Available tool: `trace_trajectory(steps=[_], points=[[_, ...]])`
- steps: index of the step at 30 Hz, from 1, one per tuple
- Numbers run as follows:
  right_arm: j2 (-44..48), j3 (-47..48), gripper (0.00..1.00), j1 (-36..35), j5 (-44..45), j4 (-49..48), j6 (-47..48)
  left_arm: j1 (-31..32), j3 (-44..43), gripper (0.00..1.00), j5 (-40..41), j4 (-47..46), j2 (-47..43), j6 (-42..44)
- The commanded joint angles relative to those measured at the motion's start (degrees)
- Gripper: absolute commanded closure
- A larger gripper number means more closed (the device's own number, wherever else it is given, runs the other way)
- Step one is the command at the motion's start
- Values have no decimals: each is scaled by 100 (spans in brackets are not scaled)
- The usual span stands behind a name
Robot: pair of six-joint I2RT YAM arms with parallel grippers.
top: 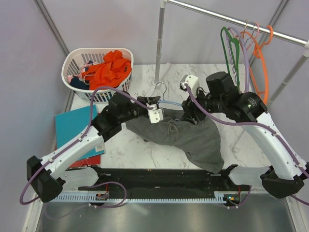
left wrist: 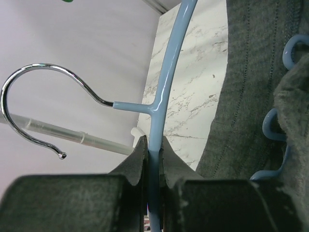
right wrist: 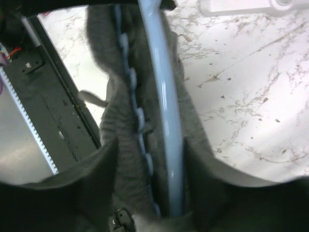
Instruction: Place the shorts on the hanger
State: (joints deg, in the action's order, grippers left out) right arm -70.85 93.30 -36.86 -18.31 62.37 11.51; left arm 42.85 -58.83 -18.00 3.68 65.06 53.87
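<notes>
**Shorts partly hung, mid-desk**

The light-blue hanger (left wrist: 166,72) is clamped on its upper arm by the left tool (left wrist: 152,147), shut tight. The dark grey shorts (top: 193,137) are draped over its wavy bar at the middle of the desk (top: 140,150), sagging toward the near right. The right tool (right wrist: 150,150) is spread open astride bar and fabric, apparently gripping neither. Evening out appears left.

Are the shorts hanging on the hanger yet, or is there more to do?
Partly. Done: part of the shorts looks draped over the hanger at its wavy bar. In hand: the left gripper pinches the hanger near its hook, and the right gripper is open around bar and fabric. Left: most of the shorts hang bunched above the table, not evenly.
</notes>
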Motion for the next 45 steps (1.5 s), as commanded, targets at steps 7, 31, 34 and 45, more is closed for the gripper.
trace_trajectory(steps=[7,31,34,45], points=[[115,278,25,-5,-1982,-101,-648,-163,794,98,-1548,-1923,-775,1179],[880,-1087,100,363,-3338,-1271,-2987,-321,1032,83,-1549,-3225,-239,1066],[862,-893,100,758,-3092,-1613,-3521,-330,708,40,-1128,-3094,-291,400],[757,-41,100,1331,-793,-1509,-4692,-980,-59,1,420,-2014,-1047,-1563]])
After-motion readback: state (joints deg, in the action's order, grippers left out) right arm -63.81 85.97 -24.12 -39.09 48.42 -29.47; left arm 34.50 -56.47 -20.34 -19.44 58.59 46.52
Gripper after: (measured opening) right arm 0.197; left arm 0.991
